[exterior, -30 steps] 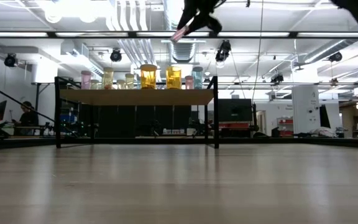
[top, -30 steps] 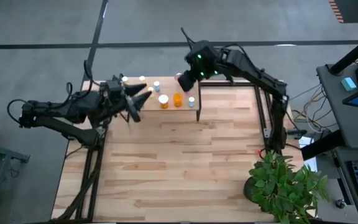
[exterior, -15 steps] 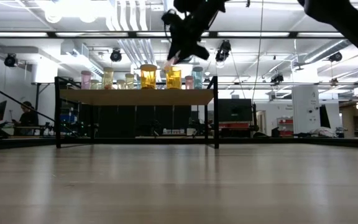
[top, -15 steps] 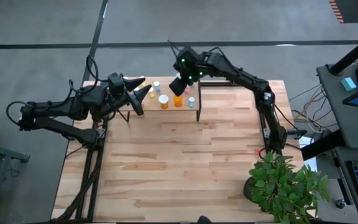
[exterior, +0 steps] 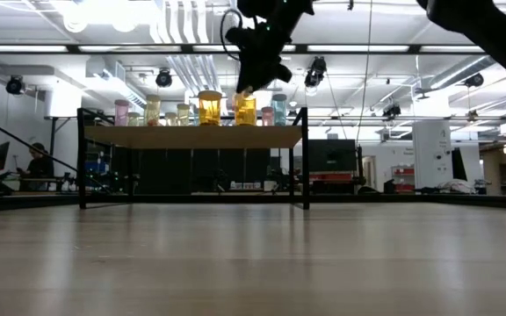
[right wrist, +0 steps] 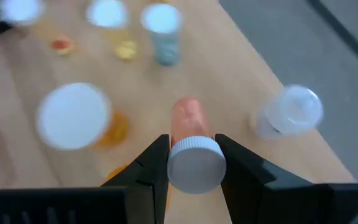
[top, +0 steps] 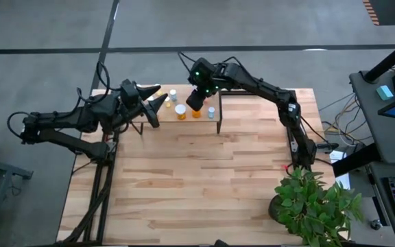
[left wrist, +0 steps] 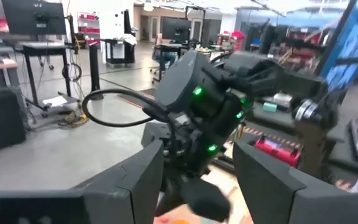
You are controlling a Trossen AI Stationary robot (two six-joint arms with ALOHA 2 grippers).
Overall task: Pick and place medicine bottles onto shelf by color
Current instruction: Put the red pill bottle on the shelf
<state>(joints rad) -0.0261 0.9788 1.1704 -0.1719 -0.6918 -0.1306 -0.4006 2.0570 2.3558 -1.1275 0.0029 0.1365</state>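
Observation:
The light-wood shelf (exterior: pixel 191 136) stands at the table's far edge and carries several small bottles, among them two orange ones (exterior: pixel 210 109), pink ones and a bluish one (exterior: pixel 278 109). My right gripper (top: pixel 195 101) is over the shelf's right half, shut on a pink bottle with a white cap (right wrist: pixel 187 121). My left gripper (top: pixel 155 101) is open and empty at the shelf's left end; in its wrist view its fingers (left wrist: pixel 197 180) frame the right arm's wrist. My right gripper pinches the pink bottle's white cap (right wrist: pixel 194 163) between its two fingers, one on each side. The fingers come from above, pointing down. The bottle hangs below the cap, a little tilted, over the shelf board (right wrist: pixel 241 74). I cannot tell whether its base touches the board.
Around the held bottle stand a white-capped orange bottle (right wrist: pixel 73 118), a bluish one (right wrist: pixel 162 28) and a clear one (right wrist: pixel 289 111). A green potted plant (top: pixel 310 202) stands at the table's near right corner. The wide plank table top (top: pixel 197 178) lies in front of the shelf.
My right gripper has gone toward the table's left edge and down toward the shelf, carrying the pink bottle, and now hangs just above the standing bottles. My left gripper has gone a little toward the far edge, still open.

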